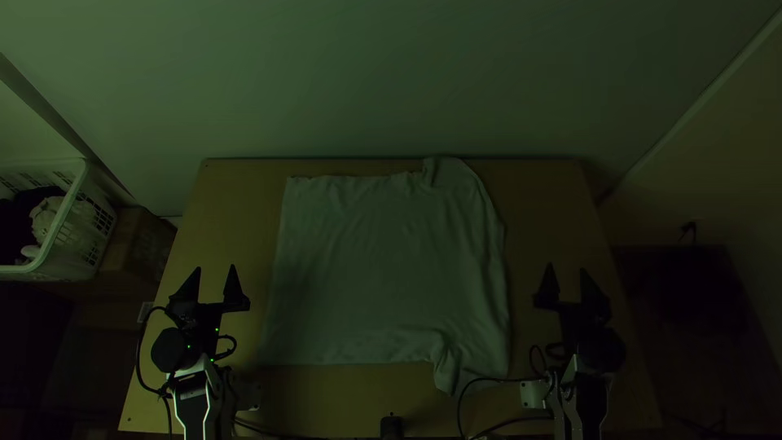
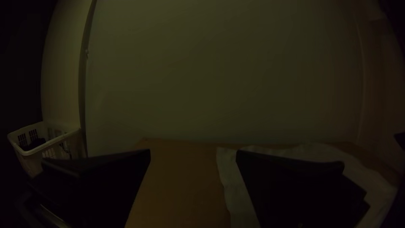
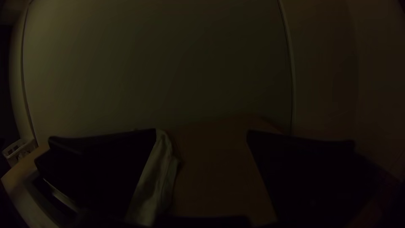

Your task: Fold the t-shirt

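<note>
A t-shirt (image 1: pixel 391 269) lies spread out on a light wooden table (image 1: pixel 220 212), between two robot grippers; its body is broad and nearly flat, with soft wrinkles, and its side toward the left gripper (image 1: pixel 216 267) runs fairly straight; toward the right gripper (image 1: pixel 566 267) the cloth is more rumpled, with one rounded corner rising at the table's far edge and a loose, creased flap hanging out toward the near edge. The left gripper stands beside the shirt, near that straight side but apart from it; its two black fingers (image 1: pixel 234 285) are spread wide, with nothing held between them; in its own wrist view, bare wood and a strip of the shirt's pale edge appear beyond the gap. The right gripper stands near the rumpled side, also apart from the cloth; it too is wide open and holds nothing; its own wrist view has bare wood beyond the gap, and the shirt's wavy side running along by one finger. Both grippers point toward the far edge, roughly level with the shirt's middle. Off the table, past the left gripper, sits a white basket (image 1: pixel 61 220) with dark and pale cloth inside; a plain wall (image 1: pixel 366 81) rises behind the table.
</note>
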Controlling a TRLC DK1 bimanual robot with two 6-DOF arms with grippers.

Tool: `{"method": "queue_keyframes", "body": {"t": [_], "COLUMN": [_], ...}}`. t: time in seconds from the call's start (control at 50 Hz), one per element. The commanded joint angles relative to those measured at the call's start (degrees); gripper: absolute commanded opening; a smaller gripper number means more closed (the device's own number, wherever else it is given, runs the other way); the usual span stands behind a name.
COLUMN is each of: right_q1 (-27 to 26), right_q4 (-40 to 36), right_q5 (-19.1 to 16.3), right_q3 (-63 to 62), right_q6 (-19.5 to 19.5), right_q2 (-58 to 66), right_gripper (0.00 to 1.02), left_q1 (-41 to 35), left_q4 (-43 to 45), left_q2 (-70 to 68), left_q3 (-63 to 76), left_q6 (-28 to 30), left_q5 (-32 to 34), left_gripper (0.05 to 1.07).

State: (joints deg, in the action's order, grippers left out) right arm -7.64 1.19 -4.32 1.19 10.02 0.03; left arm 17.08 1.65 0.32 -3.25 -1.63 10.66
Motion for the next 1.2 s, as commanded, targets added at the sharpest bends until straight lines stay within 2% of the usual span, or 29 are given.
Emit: {"method": "queue_keyframes", "body": {"t": [0.0, 0.9, 0.98, 1.18], "right_q1": [-0.1, 0.6, 0.7, 1.3], "right_q4": [-0.9, -0.9, -1.0, -1.1], "right_q5": [0.2, 0.2, 0.5, 1.0], "right_q3": [-0.8, -0.8, -0.8, -0.8], "right_q6": [0.5, 1.2, 0.6, 0.0], "right_q2": [-0.2, -0.2, -0.2, -0.2], "right_gripper": [0.99, 0.99, 0.99, 0.99], "left_q1": [-0.4, 0.3, -0.5, -2.8], "left_q4": [-0.3, -0.2, 0.0, -0.2], "left_q2": [-0.3, -0.2, -0.4, -0.3], "left_q3": [2.5, 3.2, 3.3, 3.2], "left_q6": [0.7, 0.7, -1.4, -2.1], "left_q5": [0.1, -1.3, -1.3, -1.3], "left_gripper": [1.03, 1.03, 1.03, 1.03]}}
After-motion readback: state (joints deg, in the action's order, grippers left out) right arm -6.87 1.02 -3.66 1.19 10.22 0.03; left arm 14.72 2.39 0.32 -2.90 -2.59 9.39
